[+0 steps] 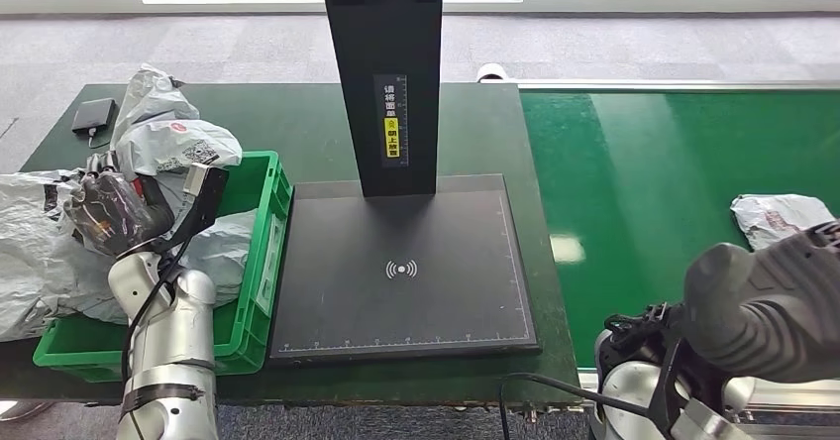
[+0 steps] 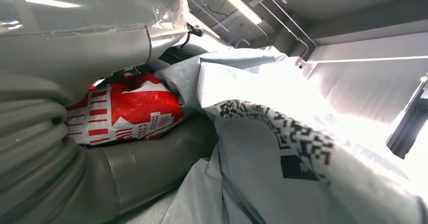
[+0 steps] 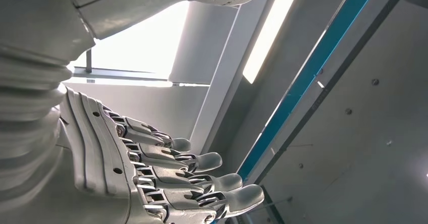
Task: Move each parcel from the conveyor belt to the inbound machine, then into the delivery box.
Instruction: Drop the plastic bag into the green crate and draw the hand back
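A dark green desk (image 1: pixel 317 123) is seen standing on grey carpet below a window frame. On it are carried one green delivery box (image 1: pixel 260 262), one black inbound machine (image 1: pixel 406 272) with an upright black column, and one small black device (image 1: pixel 94 115) at the far left corner. To the right, one green conveyor belt (image 1: pixel 674 172) is joined, and a single grey parcel (image 1: pixel 778 217) is seen lying on it near the right edge.

Several grey bags (image 1: pixel 163 138) are heaped in and beside the box; their number cannot be told. The left hand (image 1: pixel 114 207) is held above the box among them, and a grey parcel with red print (image 2: pixel 126 114) is gripped between its thumb and fingers (image 2: pixel 91 32), as shown in the left wrist view.

The right hand (image 3: pixel 151 178) is shown in the right wrist view with fingers (image 3: pixel 207 161) apart and lightly extended, nothing held. A ceiling with strip lights and a blue-edged rail are seen past it.
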Available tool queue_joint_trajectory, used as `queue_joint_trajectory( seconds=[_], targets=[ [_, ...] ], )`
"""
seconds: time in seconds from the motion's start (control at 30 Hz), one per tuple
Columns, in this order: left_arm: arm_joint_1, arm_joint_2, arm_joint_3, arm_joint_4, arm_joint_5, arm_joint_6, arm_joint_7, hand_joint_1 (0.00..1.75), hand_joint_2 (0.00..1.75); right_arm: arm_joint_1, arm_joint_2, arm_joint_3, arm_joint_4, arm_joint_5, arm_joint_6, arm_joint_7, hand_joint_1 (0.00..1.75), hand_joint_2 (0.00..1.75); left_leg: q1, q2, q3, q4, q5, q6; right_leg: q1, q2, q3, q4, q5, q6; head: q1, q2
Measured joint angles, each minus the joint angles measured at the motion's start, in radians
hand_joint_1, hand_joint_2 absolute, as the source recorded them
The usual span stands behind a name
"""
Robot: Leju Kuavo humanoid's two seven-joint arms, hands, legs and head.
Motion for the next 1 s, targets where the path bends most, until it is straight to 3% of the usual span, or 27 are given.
queue_joint_trajectory(
  seconds=[0.43, 0.57, 0.6, 0.73, 1.0],
  targets=[
    [-0.011, 0.002, 0.026, 0.026, 0.0, 0.0, -0.005, 1.75, 1.75, 0.0, 0.0, 0.0, 0.0, 0.0, 0.0, 0.0, 0.0, 1.75, 0.001, 0.0, 0.0, 0.0, 0.0, 0.0, 0.0, 0.0, 0.0, 0.0, 0.0, 0.0, 0.0, 0.0],
    [-0.014, 0.002, 0.053, 0.043, -0.002, 0.0, -0.022, 0.03, 1.75, 0.0, 0.0, 0.0, 0.002, -0.007, 0.0, 0.0, 0.0, 1.75, 0.0, 0.0, 0.0, 0.0, 0.0, 0.0, 0.0, 0.0, 0.0, 0.0, 0.0, 0.0, 0.0, 0.0],
    [-0.015, 0.002, 0.059, 0.046, -0.006, 0.0, -0.022, 0.0, 1.75, 0.0, 0.0, 0.0, 0.004, -0.012, 0.0, 0.0, 0.0, 1.75, 0.0, 0.0, 0.0, 0.0, 0.0, 0.0, 0.0, 0.0, 0.0, 0.0, 0.0, 0.0, 0.0, 0.0],
    [-0.022, 0.003, 0.077, 0.058, -0.003, 0.0, -0.026, 0.0, 0.0, 0.001, 0.0, -0.001, 0.029, -0.024, 0.0, 0.0, 0.0, 1.75, 0.0, 0.0, 0.0, 0.0, 0.0, 0.0, 0.0, 0.0, 0.0, 0.0, 0.0, 0.0, 0.0, 0.0],
    [-0.093, 0.024, 0.095, 0.234, 0.089, 0.0, -0.046, 0.0, 0.0, 0.024, -0.002, -0.018, 0.123, -0.068, 0.0, 0.003, 0.0, 1.75, 0.001, -0.002, 0.0, 0.0, 0.0, 0.0, 0.001, -0.001, 0.001, 0.0, 0.0, 0.0, 0.0, 0.0]
  ],
)
